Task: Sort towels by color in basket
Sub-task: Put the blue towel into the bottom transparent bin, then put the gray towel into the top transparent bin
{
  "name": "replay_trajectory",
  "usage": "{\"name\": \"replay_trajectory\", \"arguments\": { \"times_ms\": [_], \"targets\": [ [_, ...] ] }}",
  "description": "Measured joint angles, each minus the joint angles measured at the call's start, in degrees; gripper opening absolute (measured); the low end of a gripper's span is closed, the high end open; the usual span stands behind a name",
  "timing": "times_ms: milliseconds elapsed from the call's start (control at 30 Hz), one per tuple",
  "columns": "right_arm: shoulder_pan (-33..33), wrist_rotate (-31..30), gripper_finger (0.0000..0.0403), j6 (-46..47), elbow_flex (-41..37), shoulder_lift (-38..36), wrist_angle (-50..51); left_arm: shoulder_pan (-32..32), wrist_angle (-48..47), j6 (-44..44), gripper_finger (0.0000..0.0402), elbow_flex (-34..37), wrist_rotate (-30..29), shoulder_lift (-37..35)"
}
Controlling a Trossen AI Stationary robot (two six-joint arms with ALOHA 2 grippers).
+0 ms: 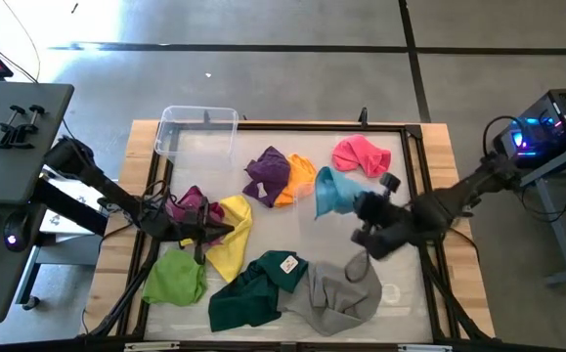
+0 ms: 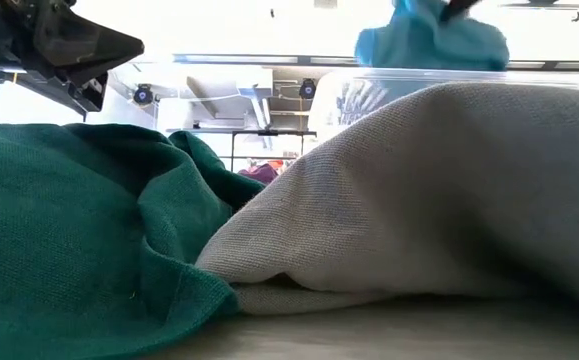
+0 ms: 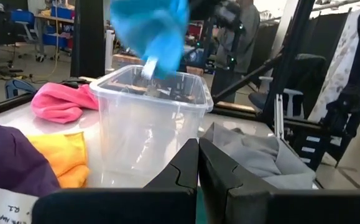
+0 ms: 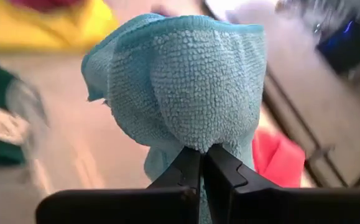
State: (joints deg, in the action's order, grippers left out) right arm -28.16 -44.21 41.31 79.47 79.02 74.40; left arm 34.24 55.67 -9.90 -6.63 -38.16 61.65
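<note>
My right gripper [image 1: 355, 205] hangs above the table's middle, shut on the light blue towel [image 1: 333, 193]. That towel shows over a clear bin [image 3: 148, 118] in the left wrist view. My left gripper [image 1: 214, 233] hovers shut and holding nothing over the yellow towel [image 1: 234, 237], beside the magenta towel [image 1: 190, 203]. Lying on the table are the purple [image 1: 266, 174], orange [image 1: 300, 178], pink [image 1: 361, 154], lime green [image 1: 177, 279], dark green [image 1: 253, 293] and grey [image 1: 346, 298] towels. My right gripper pinches a bunched fold of the light blue towel [image 4: 195, 140] between its two fingertips [image 4: 220, 168]. The cloth bulges out past the fingers, several layers thick. In the low view the towel [image 2: 429, 40] hangs lifted clear, above the clear bin's rim [image 2: 449, 75].
The clear bin [image 1: 196, 132] sits at the table's far left corner. A white label [image 1: 287, 262] lies on the dark green towel. The grey and dark green towels fill the near edge in the low view. A dark frame rims the table, and a person [image 3: 245, 31] stands beyond it.
</note>
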Motion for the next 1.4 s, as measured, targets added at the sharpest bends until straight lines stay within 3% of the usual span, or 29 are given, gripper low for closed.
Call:
{"name": "replay_trajectory", "arguments": {
  "times_ms": [167, 300, 433, 700, 767, 900, 1067, 1233, 1400],
  "targets": [
    [6.90, 12.52, 0.0008, -6.22, -5.55, -0.27, -4.47, 0.00, 1.59, -0.01, 0.0000, 0.00, -0.01, 1.53],
    [10.19, 18.72, 0.0009, -11.96, -8.49, -0.28, -9.66, 0.00, 1.66, -0.39, 0.0000, 0.00, -0.01, 2.17],
    [11.88, 19.46, 0.0022, -13.39, -9.17, -0.28, -11.51, 0.00, 1.67, -0.47, 0.0000, 0.00, -0.01, 2.20],
    [12.84, 22.64, 0.0105, -14.31, -9.10, -0.32, -11.63, 0.00, 1.65, -0.47, 0.0000, 0.00, -0.01, 2.20],
    [12.65, 20.87, 0.0113, -12.22, -9.08, -0.32, -10.68, 0.00, 1.63, -0.45, 0.0000, 0.00, -0.01, 2.20],
    [9.33, 15.15, 0.0116, -8.27, -9.08, -0.34, -9.42, 0.00, 1.63, -0.24, 0.0000, 0.00, -0.01, 2.20],
    [0.69, 9.78, 0.0115, -5.22, -9.06, -0.34, -14.38, 0.42, -0.24, 1.45, 0.0000, -1.49, -1.75, 2.22],
    [-8.62, 7.33, 0.0098, -6.02, -9.04, -0.13, -25.01, 2.87, -9.15, 8.72, 0.0000, -8.43, -6.79, 2.22],
    [-16.51, 6.12, 0.0074, -12.04, -8.95, 3.29, -36.25, 4.40, -19.98, 10.58, 0.0000, -15.56, -7.51, 2.22]
  ]
}}
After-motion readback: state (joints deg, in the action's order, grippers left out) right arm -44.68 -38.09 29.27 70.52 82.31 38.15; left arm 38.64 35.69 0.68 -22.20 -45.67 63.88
